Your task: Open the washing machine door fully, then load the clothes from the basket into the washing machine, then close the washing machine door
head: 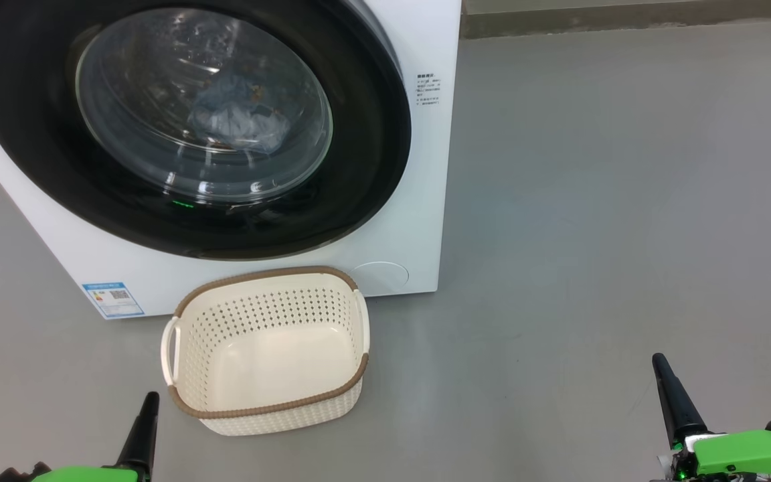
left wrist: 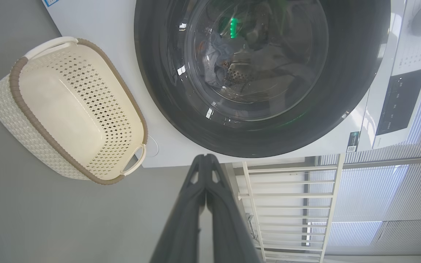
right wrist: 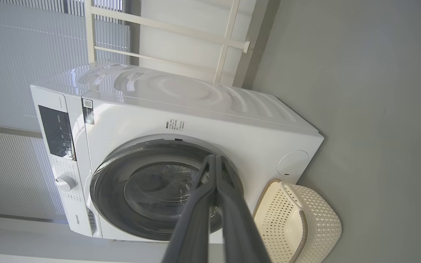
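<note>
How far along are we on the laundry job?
Done: the basket is empty, and the clothes show through the washing machine door, which looks shut. In hand: nothing; the left gripper and right gripper are shut and empty. Left: nothing I can see.

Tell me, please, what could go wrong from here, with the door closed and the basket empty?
1. The washing machine door looks closed, but its latch is hidden; it may spring open, and the clothes lie just behind the glass.
2. The basket stands close in front of the washing machine; if the robot drives forward, the left gripper, shut and low, could knock it.
</note>
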Tool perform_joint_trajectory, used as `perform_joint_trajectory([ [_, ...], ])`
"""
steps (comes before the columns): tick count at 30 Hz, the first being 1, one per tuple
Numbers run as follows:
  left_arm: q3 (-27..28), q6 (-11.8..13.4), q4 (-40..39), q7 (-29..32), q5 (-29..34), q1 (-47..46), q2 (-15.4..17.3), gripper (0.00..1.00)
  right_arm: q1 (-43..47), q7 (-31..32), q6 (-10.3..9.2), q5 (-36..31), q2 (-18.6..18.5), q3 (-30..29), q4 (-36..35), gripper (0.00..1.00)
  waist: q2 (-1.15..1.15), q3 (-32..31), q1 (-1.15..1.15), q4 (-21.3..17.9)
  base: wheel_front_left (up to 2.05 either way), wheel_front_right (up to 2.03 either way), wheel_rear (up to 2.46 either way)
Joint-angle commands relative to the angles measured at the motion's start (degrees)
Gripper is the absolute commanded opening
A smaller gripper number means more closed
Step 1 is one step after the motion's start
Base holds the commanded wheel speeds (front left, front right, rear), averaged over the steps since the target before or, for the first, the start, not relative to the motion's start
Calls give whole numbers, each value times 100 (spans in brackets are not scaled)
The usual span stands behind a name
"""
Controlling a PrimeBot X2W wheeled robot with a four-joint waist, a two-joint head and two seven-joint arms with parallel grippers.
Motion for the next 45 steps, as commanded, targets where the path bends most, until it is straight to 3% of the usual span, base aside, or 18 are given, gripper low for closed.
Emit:
perform_joint_trajectory([
  [1, 185, -50, -88, 90, -231, -282, 133, 0, -277, 64, -3, 253, -21, 77, -155, 0, 0, 3, 0, -1, 0, 0, 0],
  [16, 214, -108, -13, 322, -1150, -455, 150, 0, -350, 297, -6, 1157, -15, 35, -157, 0, 0, 20, 0, -5, 0, 0, 0],
  [45, 214, -108, -14, 322, -1150, -455, 150, 0, -350, 296, -6, 1158, -15, 36, -157, 0, 0, 20, 0, -5, 0, 0, 0],
])
